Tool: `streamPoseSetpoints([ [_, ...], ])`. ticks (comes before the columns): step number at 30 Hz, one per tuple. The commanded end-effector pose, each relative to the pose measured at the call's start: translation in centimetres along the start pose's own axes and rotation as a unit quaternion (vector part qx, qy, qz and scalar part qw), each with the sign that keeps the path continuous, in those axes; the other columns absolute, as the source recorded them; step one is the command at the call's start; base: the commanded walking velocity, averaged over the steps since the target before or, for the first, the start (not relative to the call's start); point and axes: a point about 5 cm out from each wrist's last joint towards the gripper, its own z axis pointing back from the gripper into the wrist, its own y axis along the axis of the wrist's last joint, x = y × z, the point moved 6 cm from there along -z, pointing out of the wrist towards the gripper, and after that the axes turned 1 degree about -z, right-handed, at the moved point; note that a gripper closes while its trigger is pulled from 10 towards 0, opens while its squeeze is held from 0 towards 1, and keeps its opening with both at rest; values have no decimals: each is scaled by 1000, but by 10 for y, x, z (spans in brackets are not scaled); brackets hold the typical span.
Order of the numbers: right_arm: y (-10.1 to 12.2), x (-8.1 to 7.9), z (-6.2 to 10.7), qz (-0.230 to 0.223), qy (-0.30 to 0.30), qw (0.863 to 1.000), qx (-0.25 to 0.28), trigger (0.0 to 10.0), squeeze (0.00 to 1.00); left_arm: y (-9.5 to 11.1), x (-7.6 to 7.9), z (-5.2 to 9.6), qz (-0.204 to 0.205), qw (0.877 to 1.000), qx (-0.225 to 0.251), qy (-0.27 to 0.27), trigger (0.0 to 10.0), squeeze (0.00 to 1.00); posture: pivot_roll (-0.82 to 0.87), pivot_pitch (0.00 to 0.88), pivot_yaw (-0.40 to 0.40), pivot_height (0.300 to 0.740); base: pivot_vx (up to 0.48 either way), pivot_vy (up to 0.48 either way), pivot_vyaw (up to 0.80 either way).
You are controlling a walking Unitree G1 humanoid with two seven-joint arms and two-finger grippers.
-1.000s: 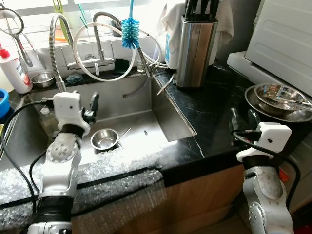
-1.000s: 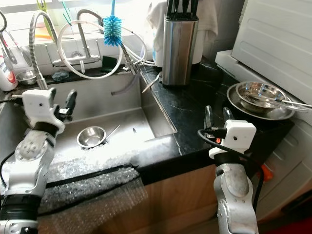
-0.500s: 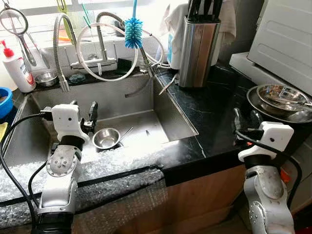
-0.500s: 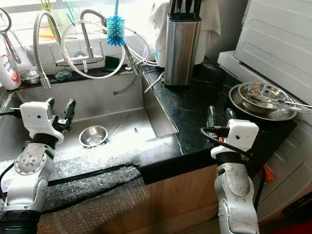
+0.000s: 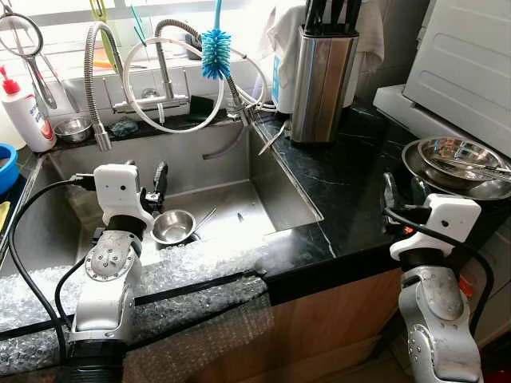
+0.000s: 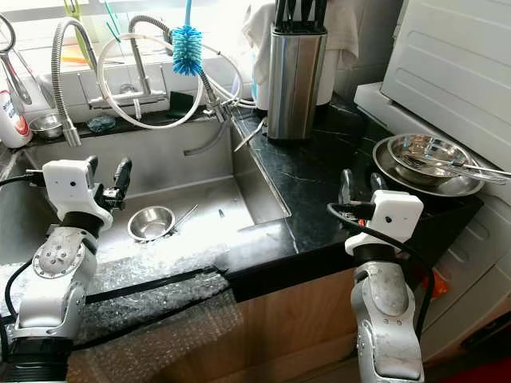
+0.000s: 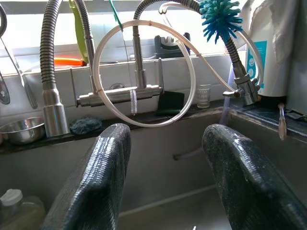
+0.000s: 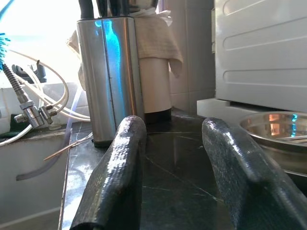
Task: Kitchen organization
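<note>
A small steel bowl (image 5: pixel 173 227) sits on the sink (image 5: pixel 263 195) floor with a thin utensil (image 5: pixel 204 219) leaning beside it. My left gripper (image 5: pixel 144 182) hovers open over the sink, just left of that bowl, empty and pointing at the faucet (image 7: pixel 136 91). On the black counter at the right, stacked steel bowls (image 5: pixel 459 163) hold a utensil. My right gripper (image 5: pixel 403 190) is open and empty above the counter's front edge, just left of the stacked bowls, facing the steel knife block (image 8: pixel 110 76).
A blue bottle brush (image 5: pixel 214 52) hangs on the faucet hoses. The ledge behind the sink holds a soap bottle (image 5: pixel 28 116) and a small bowl (image 5: pixel 73 129). Bubble wrap (image 5: pixel 184 271) covers the sink's front edge. A white appliance (image 5: pixel 467 64) stands far right.
My left gripper has shifted slightly right, closer to the small bowl in the sink. The camera has moved a little. The right arm stays put.
</note>
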Motion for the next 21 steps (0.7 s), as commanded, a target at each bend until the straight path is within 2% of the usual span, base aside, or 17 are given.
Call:
streamPoseSetpoints([
  [1, 6, -2, -4, -3, -1, 1000, 8, 10000, 0, 2, 1, -4, 1, 1000, -2, 0, 10000, 0, -192, 0, 28, 740, 0, 0, 0],
  [6, 9, -2, -4, 2, -1, 1000, 13, 10000, 0, 3, 4, -5, 5, 1000, -2, -4, 10000, 0, -193, 0, 29, 740, 0, 0, 0],
  [18, 9, 0, -5, 3, -2, 1000, 14, 10000, 0, 2, 10, -6, 8, 1000, -4, -11, 10000, 0, -194, 0, 29, 740, 0, 0, 696],
  [21, 7, 1, -6, -3, -6, 1000, 10, 10000, 0, 2, 10, -7, 9, 1000, -5, -11, 10000, 0, -192, 0, 28, 740, 0, 0, 0],
])
